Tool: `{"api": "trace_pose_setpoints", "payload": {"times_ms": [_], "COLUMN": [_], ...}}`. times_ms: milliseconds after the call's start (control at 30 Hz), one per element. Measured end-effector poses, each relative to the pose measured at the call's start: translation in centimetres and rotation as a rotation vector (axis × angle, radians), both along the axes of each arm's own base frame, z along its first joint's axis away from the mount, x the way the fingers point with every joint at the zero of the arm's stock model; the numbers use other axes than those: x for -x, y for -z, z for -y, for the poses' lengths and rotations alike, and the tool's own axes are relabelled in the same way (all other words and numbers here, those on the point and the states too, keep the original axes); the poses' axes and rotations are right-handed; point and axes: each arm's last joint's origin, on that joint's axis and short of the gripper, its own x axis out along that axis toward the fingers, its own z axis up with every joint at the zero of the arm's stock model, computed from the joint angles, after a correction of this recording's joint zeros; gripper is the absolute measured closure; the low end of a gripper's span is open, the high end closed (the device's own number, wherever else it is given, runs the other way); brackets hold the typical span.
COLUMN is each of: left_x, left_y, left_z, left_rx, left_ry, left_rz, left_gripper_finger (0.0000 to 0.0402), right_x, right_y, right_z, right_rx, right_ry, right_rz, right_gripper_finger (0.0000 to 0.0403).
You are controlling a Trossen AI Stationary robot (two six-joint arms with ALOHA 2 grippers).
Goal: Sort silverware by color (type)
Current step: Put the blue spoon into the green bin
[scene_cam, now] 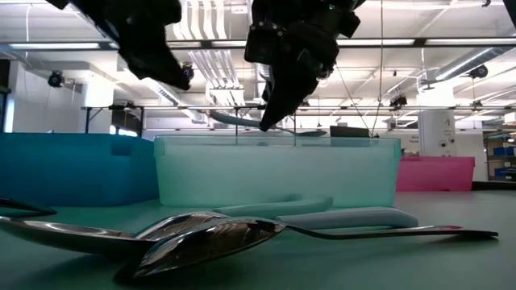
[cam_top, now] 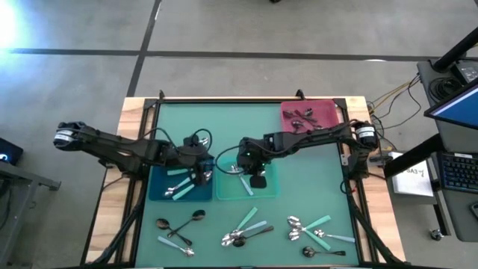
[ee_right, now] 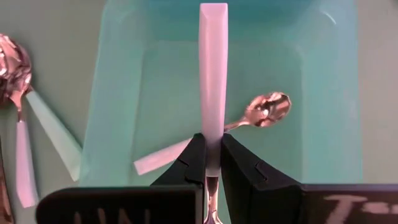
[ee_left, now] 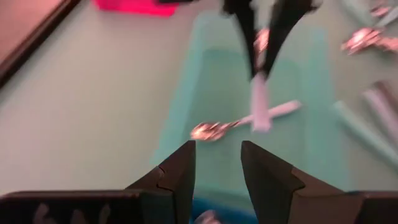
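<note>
My right gripper [ee_right: 212, 140] hangs over the teal bin [ee_right: 323, 124], shut on a light-blue-handled spoon [ee_right: 213, 68]. Another light-blue-handled spoon [ee_right: 264, 111] lies flat on that bin's floor. My left gripper [ee_left: 217, 152] is open with nothing between its fingers, and hovers over the blue bin [cam_top: 160, 187] beside the teal one. The blue bin holds silver spoons [cam_top: 179, 190]. Dark spoons [cam_top: 302, 119] lie in the pink bin [cam_top: 328, 112]. More silverware [cam_top: 243, 232] lies loose on the mat along the near edge. My right gripper pinches the spoon's light blue handle [ee_right: 213, 127] between its two fingers. The spoon lies along the fingers: the handle's free end juts out past the fingertips and the metal part [ee_right: 211, 214] runs back between them. The fingers slant down toward the table's left. The spoon is clear of the bin.
The three bins stand across the mat, blue at the left, teal in the middle, pink at the far right. Loose spoons lie in three clusters, at the near left [cam_top: 175, 228], near the middle and at the near right [cam_top: 314, 232]. A dark spoon and silver spoons [scene_cam: 201, 234] lie closest in the low view.
</note>
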Motion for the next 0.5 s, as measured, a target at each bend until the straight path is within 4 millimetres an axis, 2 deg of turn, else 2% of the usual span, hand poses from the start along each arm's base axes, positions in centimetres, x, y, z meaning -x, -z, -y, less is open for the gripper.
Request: {"api": "trace_pose_setpoints", "payload": {"times_ms": [200,400,500], "left_x": [-1.3,-2.4,-3.7], "left_y": [0.2,0.1,-0.1], "left_z": [1.1,1.1,1.4], "left_rx": [-0.089,-0.105,-0.093], "left_ry": [0.14,0.076,0.077], "left_rz": [0.051,0.132,0.24], "left_gripper_finger": [0.0287,0.0287,0.0287], "right_x": [1.1,2.5,2.6], "right_y": [-1.8,-4.0,-3.9], "right_z": [0.1,0.4,0.4], "right_rx": [0.043,0.072,0.078], "right_ry": [-0.059,-0.088,-0.096], "right_rz": [0.024,0.074,0.072], "right_gripper_finger": [0.0386,0.0386,0.0386]}}
